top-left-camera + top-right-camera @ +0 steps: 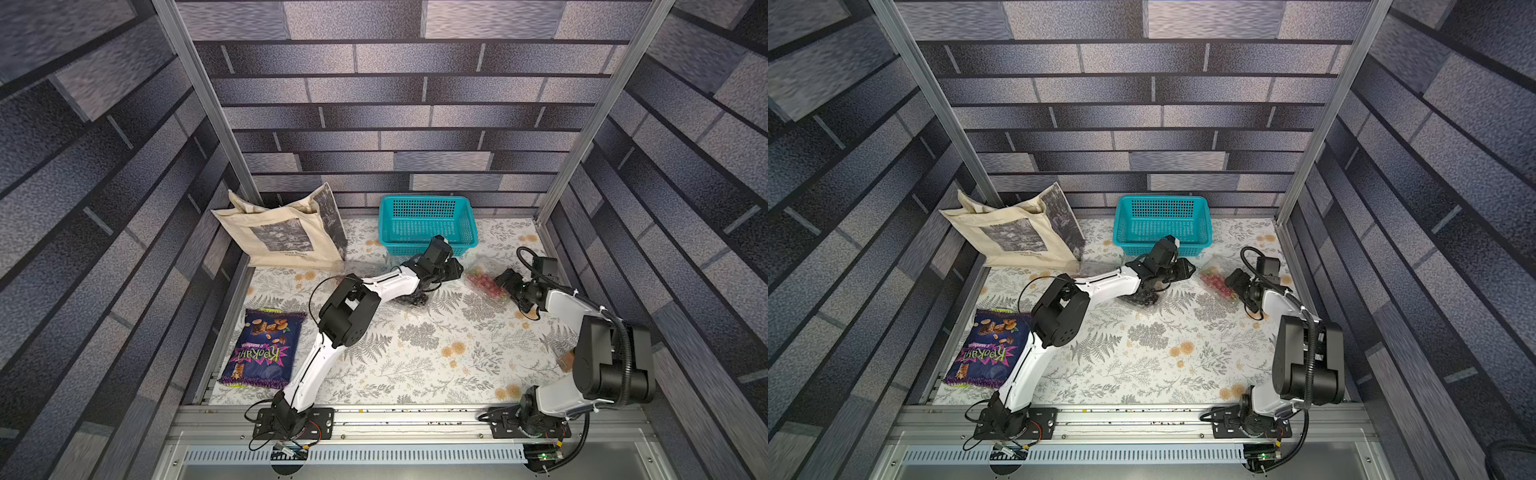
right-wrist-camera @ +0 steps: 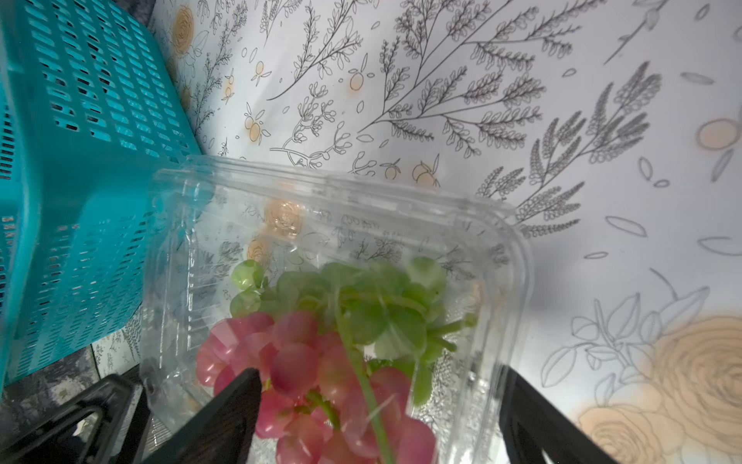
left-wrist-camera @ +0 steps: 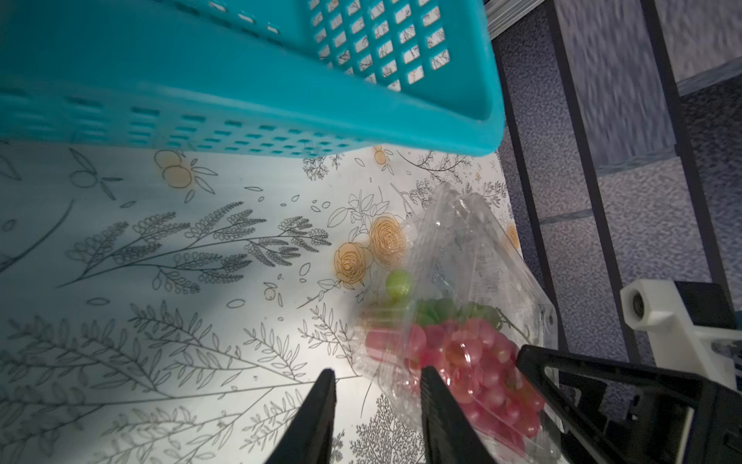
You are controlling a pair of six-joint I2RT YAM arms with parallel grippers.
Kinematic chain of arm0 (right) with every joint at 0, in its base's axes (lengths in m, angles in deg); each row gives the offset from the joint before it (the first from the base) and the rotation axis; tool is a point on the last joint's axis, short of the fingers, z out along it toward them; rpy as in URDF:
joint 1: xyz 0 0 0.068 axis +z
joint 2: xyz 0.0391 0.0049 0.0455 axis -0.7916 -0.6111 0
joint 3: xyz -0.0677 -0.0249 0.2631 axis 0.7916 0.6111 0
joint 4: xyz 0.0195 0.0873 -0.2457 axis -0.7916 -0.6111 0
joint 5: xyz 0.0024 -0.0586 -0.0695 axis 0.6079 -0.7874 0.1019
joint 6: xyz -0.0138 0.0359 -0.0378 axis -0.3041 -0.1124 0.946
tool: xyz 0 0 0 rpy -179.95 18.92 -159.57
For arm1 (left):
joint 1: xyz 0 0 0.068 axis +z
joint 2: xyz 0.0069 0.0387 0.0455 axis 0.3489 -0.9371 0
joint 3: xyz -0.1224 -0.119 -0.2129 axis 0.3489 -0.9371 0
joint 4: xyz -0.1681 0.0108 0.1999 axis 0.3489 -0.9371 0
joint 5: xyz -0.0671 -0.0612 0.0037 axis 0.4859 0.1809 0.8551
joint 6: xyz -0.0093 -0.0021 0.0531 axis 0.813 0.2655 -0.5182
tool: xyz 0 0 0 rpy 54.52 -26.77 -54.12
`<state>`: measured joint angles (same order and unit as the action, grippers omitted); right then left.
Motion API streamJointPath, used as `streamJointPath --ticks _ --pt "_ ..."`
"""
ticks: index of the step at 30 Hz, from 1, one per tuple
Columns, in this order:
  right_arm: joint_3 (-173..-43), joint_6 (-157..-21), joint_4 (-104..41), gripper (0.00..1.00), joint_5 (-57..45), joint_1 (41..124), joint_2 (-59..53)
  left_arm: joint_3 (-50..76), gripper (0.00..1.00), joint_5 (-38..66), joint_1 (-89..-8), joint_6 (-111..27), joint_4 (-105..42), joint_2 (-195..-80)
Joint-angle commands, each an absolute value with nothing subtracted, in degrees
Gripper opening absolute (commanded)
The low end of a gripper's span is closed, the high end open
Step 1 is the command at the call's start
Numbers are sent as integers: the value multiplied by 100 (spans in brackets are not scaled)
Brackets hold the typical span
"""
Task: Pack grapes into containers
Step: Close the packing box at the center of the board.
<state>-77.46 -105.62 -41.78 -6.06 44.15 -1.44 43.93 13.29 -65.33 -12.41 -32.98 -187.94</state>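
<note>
Step, as I read it: fruit is loaded and we're at the lid/settling stage, since no loose bunches show on the floral tablecloth (image 1: pixel 415 357).

- The clear plastic clamshell box (image 2: pixel 361 189) sits just beside the teal perforated basket (image 2: pixel 80 168), near the right arm. The red-pink grapes (image 2: pixel 297 361) and green grapes (image 2: pixel 385 305) are inside it.
- The second clear box (image 1: pixel 419 305) holds the dark grapes (image 1: pixel 413 298). It is mid-table and partly hidden under the left forearm, so I can't tell its lid state.
- The right gripper (image 2: pixel 379 371) has its fingers spread wide at the first box, one over the fruit and one out by the side wall. Nothing is pinched, and I can't tell whether a pad touches the plastic.
- The left gripper (image 3: pixel 377 371) has a narrow gap with bare cloth showing through. It is empty and hangs just beside the same box, on the basket side.

Whether that box's lid is down and latched I can't tell – the clear plastic is too glary in both wrist views.

Next move, my call: confirm the lid, then press it down along the rim while the other arm steadies the base. Thin plastic will flex and skid on the cloth – push straight down, not sideways, and keep stems clear of the seam.
</note>
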Motion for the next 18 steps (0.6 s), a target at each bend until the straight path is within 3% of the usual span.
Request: streamJointPath --ticks 1,18 --pt "-7588 -10486 -4371 92 -669 4376 -166 4661 38 1264 -6590 -1114 -3651 -18877" --pt "-7554 -10469 -4328 92 -641 4372 -140 4600 38 1116 -6736 -983 -3604 -19042"
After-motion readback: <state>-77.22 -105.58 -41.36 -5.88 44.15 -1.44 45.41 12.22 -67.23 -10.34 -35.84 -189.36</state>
